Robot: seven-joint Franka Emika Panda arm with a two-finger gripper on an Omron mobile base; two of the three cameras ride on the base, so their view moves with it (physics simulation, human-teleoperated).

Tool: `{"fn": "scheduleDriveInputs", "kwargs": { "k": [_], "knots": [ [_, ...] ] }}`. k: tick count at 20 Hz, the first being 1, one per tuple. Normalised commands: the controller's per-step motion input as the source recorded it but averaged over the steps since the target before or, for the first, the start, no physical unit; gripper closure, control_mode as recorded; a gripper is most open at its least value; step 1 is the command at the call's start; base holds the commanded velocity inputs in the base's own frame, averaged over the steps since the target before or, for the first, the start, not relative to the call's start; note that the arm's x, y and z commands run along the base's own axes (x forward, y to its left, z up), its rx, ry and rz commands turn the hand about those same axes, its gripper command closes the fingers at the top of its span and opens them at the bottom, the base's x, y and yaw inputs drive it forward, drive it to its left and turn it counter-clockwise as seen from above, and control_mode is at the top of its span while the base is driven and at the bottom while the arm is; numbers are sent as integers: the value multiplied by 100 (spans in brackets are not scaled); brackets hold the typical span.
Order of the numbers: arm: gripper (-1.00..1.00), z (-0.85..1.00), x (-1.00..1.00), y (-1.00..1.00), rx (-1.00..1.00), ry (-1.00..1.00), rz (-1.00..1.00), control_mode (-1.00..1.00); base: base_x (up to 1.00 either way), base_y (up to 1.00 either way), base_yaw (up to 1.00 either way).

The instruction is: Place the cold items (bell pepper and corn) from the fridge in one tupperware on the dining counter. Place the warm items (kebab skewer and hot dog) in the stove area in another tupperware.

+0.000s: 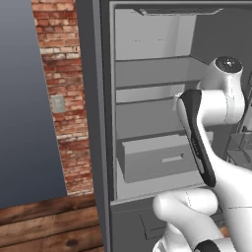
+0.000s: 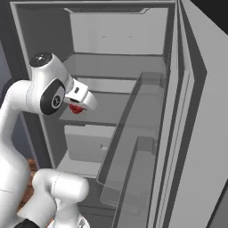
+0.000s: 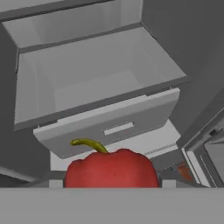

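Note:
The red bell pepper [image 3: 111, 168] with its curled green stem sits close under the hand camera, between my gripper's [image 3: 112, 183] fingers. From the right base view the bell pepper [image 2: 76, 109] peeks out red beneath my hand, in front of the middle shelf of the open fridge [image 2: 118, 67]. My gripper [image 2: 78, 107] is shut on it, and the pepper hides the fingertips. Below it in the hand view lies the fridge's pale grey drawer [image 3: 109, 124], pushed shut under the lower shelf. The corn, both tupperware, the dining counter, the stove area, the kebab skewer and the hot dog are out of view.
The fridge [image 1: 147, 74] has bare grey shelves and a drawer [image 1: 157, 160]. Its open door with clear bins [image 2: 133, 147] stands close on the right. A brick wall [image 1: 64, 98] and a grey panel [image 1: 24, 98] lie to the left, with a wooden floor [image 1: 44, 226] below.

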Motion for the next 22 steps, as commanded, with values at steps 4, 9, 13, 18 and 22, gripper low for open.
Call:
{"fn": "scheduleDriveInputs", "kwargs": {
  "k": [4, 9, 13, 18, 22],
  "knots": [
    [100, 0, -62, 17, 0, 7, 0, -100, 0, 0, 0],
    [100, 0, -13, 4, 0, 2, 0, 100, -45, 29, 0],
    [100, 0, 0, 0, 0, 0, 0, 100, -60, 62, 0],
    [100, 0, 0, 0, 0, 0, 0, 100, -78, 69, -28],
    [100, 0, 0, 0, 0, 0, 0, 100, -100, 52, -68]
  ]
}}
